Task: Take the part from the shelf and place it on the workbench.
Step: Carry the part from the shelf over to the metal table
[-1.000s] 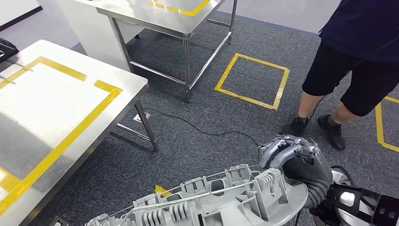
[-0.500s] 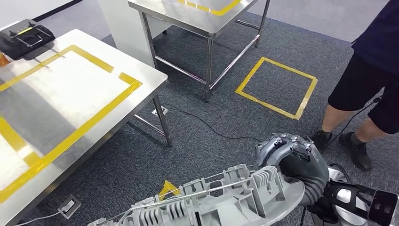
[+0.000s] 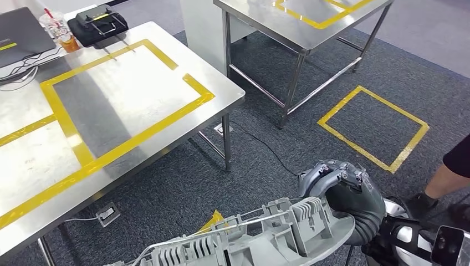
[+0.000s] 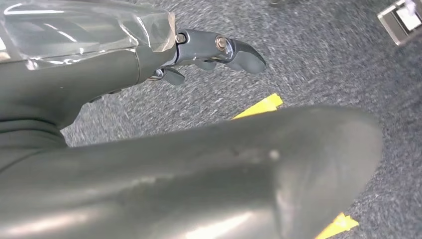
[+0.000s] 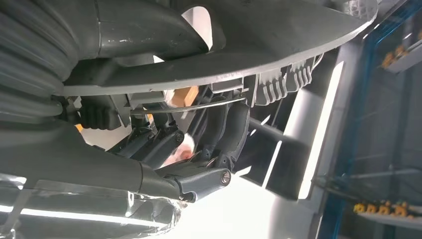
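The part (image 3: 260, 235) is a long grey ribbed plastic moulding that runs from the lower middle of the head view down to the bottom left edge. My right hand (image 3: 346, 191) grips its right end, fingers curled over the top rim. In the right wrist view the same hand (image 5: 164, 144) wraps the part's flat edge (image 5: 278, 40). The steel workbench (image 3: 111, 105), marked with yellow tape, lies ahead on the left. My left hand (image 4: 99, 74) hangs over the carpet, its dark fingers (image 4: 234, 50) stretched out with nothing between them and the thumb.
A laptop (image 3: 22, 30), a cup (image 3: 55, 27) and a black device (image 3: 97, 25) sit at the workbench's far edge. A second steel table (image 3: 310, 22) stands behind. A person's leg (image 3: 449, 172) is at the right. On the carpet lie a cable (image 3: 266, 147) and a floor socket (image 3: 107, 213).
The camera has turned left: the workbench now fills more of the view and the person has slid to the right edge. The part stays in my right hand's grip.
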Motion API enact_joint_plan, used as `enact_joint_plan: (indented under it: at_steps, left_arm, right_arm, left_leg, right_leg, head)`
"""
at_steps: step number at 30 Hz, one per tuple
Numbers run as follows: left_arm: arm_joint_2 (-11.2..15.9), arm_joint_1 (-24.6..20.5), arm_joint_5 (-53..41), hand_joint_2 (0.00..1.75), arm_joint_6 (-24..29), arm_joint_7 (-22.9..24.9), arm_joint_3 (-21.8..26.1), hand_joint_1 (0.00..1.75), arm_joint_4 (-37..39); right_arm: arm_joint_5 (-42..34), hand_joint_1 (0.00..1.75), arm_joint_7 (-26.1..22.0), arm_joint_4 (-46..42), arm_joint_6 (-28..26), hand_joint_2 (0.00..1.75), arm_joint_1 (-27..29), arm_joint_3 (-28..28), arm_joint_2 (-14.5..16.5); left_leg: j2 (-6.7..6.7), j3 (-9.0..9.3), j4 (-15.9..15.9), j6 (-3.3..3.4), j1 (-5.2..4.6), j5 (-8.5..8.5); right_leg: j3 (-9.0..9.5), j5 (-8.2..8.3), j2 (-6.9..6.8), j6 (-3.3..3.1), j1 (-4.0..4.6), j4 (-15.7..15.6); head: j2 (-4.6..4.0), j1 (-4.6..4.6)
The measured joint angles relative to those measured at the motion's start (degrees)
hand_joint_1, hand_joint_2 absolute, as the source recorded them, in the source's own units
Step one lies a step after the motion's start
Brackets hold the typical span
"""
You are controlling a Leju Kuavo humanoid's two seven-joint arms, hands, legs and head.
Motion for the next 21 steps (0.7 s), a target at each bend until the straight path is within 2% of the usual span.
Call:
enact_joint_plan:
  at_steps: [1, 2, 4, 5, 6, 8, 9, 10, 11, 12, 13, 15, 16, 17, 19, 20, 21]
  left_arm:
    - [0.0, 0.06, -0.08, 0.0, -0.03, -0.02, 0.01, 0.0, 0.0]
    - [-0.01, 0.18, -0.16, 0.0, -0.03, -0.04, 0.02, 0.0, 0.0]
    - [-0.04, 0.47, -0.28, 0.0, -0.02, -0.08, 0.05, 0.0, 0.01]
    - [-0.06, 0.58, -0.31, 0.0, -0.01, -0.14, 0.07, 0.0, 0.01]
    - [-0.06, 0.57, -0.32, 0.0, 0.03, -0.22, 0.07, 0.0, 0.02]
    - [-0.04, 0.33, -0.36, 0.0, 0.16, -0.43, 0.02, 0.0, 0.08]
    - [-0.03, 0.2, -0.39, 0.0, 0.23, -0.5, 0.0, 0.0, 0.15]
    - [-0.05, 0.13, -0.44, 0.0, 0.29, -0.54, -0.02, 0.0, 0.27]
    - [-0.09, 0.13, -0.5, 0.0, 0.36, -0.57, -0.01, 0.0, 0.4]
    - [-0.12, 0.16, -0.57, 0.0, 0.4, -0.6, 0.01, 0.0, 0.52]
    - [-0.12, 0.18, -0.64, 0.0, 0.44, -0.64, 0.02, 0.0, 0.61]
    - [0.01, 0.14, -0.8, 0.0, 0.44, -0.79, 0.01, 0.0, 0.67]
    - [0.07, 0.07, -0.86, 0.0, 0.4, -0.88, -0.03, 0.0, 0.68]
    - [0.13, 0.04, -0.93, 0.0, 0.32, -0.95, -0.07, 0.0, 0.69]
    - [0.22, 0.12, -1.01, 0.0, 0.17, -1.09, -0.08, 0.0, 0.69]
    - [0.23, 0.21, -1.04, 0.0, 0.09, -1.15, -0.04, 0.0, 0.7]
    - [0.22, 0.24, -1.07, 0.0, 0.04, -1.23, -0.01, 0.0, 0.71]
  right_arm:
    - [0.01, 1.75, 0.02, -0.08, 0.03, 1.75, 0.07, -0.01, 0.05]
    - [0.03, 1.75, 0.05, -0.14, 0.09, 1.75, 0.14, -0.02, 0.11]
    - [0.11, 1.75, 0.11, -0.23, 0.31, 1.75, 0.22, -0.03, 0.23]
    - [0.16, 1.75, 0.13, -0.25, 0.43, 1.75, 0.23, -0.03, 0.28]
    - [0.2, 1.75, 0.14, -0.29, 0.54, 1.75, 0.27, -0.03, 0.34]
    - [0.26, 1.75, 0.15, -0.38, 0.7, 1.75, 0.36, -0.02, 0.43]
    - [0.29, 1.75, 0.16, -0.41, 0.77, 1.75, 0.41, -0.02, 0.45]
    - [0.33, 1.75, 0.2, -0.42, 0.81, 1.75, 0.46, -0.01, 0.46]
    - [0.38, 1.75, 0.23, -0.42, 0.84, 1.75, 0.5, 0.0, 0.46]
    - [0.41, 1.75, 0.27, -0.42, 0.86, 1.75, 0.52, 0.01, 0.46]
    - [0.43, 1.75, 0.29, -0.43, 0.86, 1.75, 0.53, 0.01, 0.46]
    - [0.42, 1.75, 0.31, -0.47, 0.86, 1.75, 0.52, -0.01, 0.44]
    - [0.41, 1.75, 0.32, -0.51, 0.86, 1.75, 0.52, -0.02, 0.39]
    - [0.4, 1.75, 0.32, -0.54, 0.85, 1.75, 0.53, -0.03, 0.36]
    - [0.38, 1.75, 0.34, -0.71, 0.73, 1.75, 0.53, -0.03, 0.27]
    - [0.38, 1.75, 0.4, -0.84, 0.63, 1.75, 0.52, -0.02, 0.23]
    - [0.37, 1.75, 0.47, -1.02, 0.54, 1.75, 0.52, -0.02, 0.19]
  left_leg:
    - [-0.64, -0.29, 0.33, -0.39, 0.01, -0.15]
    - [-1.15, -0.6, 0.49, -0.72, 0.02, -0.21]
    - [-1.85, -1.12, 0.59, -1.16, 0.18, -0.25]
    - [-1.02, -1.41, 1.09, -1.38, 0.16, -0.57]
    - [0.54, -2.15, 2.56, -1.6, 0.12, -1.41]
    - [4.58, -5.32, 8.89, -1.99, 0.04, -4.45]
    - [5.71, -7.48, 12.89, -2.09, 0.09, -6.06]
    - [6.2, -9.24, 16.05, -2.08, 0.13, -7.02]
    - [6.4, -10.13, 17.44, -1.97, 0.11, -7.01]
    - [6.53, -9.77, 16.46, -1.72, 0.04, -5.92]
    - [6.93, -8.26, 13.46, -1.25, -0.13, -4.14]
    - [9.9, -4.11, 5.66, 0.22, -1.03, -1.17]
    - [11.21, -2.81, 3.17, 0.81, -1.53, -0.59]
    - [12.02, -2.25, 1.96, 1.2, -1.94, -0.56]
    - [10.79, -2.04, 1.4, 1.43, -2.1, -0.45]
    - [9.92, -1.62, 0.82, 1.47, -1.94, -0.11]
    - [9.14, -1.13, 0.18, 1.58, -1.66, 0.31]
  right_leg:
    - [0.83, 0.65, 0.68, -0.24, -0.04, -1.85]
    - [1.02, 0.72, 0.94, -0.78, 0.1, -2.23]
    - [1.12, 0.76, -0.07, -1.67, 0.23, -2.22]
    - [1.27, 0.68, -0.61, -2.1, 0.22, -2.26]
    - [1.45, 0.57, -1.22, -2.47, 0.19, -2.32]
    - [1.76, 0.25, -2.53, -3.12, 0.47, -2.38]
    - [1.81, 0.13, -3.24, -3.32, 0.7, -2.38]
    - [1.85, 0.01, -3.99, -3.49, 0.93, -2.38]
    - [1.91, -0.1, -4.76, -3.64, 1.16, -2.37]
    - [2.01, -0.21, -5.49, -3.77, 1.41, -2.37]
    - [2.18, -0.35, -6.22, -3.9, 1.67, -2.38]
    - [2.58, -0.68, -7.57, -3.96, 2.21, -2.39]
    - [2.71, -0.86, -8.19, -3.85, 2.34, -2.4]
    - [2.8, -1.01, -8.87, -3.66, 2.4, -2.41]
    - [3.02, -1.26, -10.31, -3.23, 2.46, -2.6]
    - [3.12, -1.47, -10.06, -3.03, 2.46, -2.44]
    - [2.84, -2.04, -8.86, -2.92, 2.4, -1.55]
  head:
    - [0.0, 0.07]
    - [0.0, 0.13]
    - [0.0, 0.16]
    - [0.0, 0.09]
    - [0.0, -0.08]
    - [0.0, -0.41]
    - [0.0, -0.49]
    - [0.0, -0.49]
    - [0.0, -0.5]
    - [0.0, -0.5]
    - [0.0, -0.5]
    - [0.0, -0.44]
    - [0.0, -0.43]
    - [0.0, -0.4]
    - [0.0, -0.43]
    - [0.0, -0.37]
    - [-0.01, -0.32]
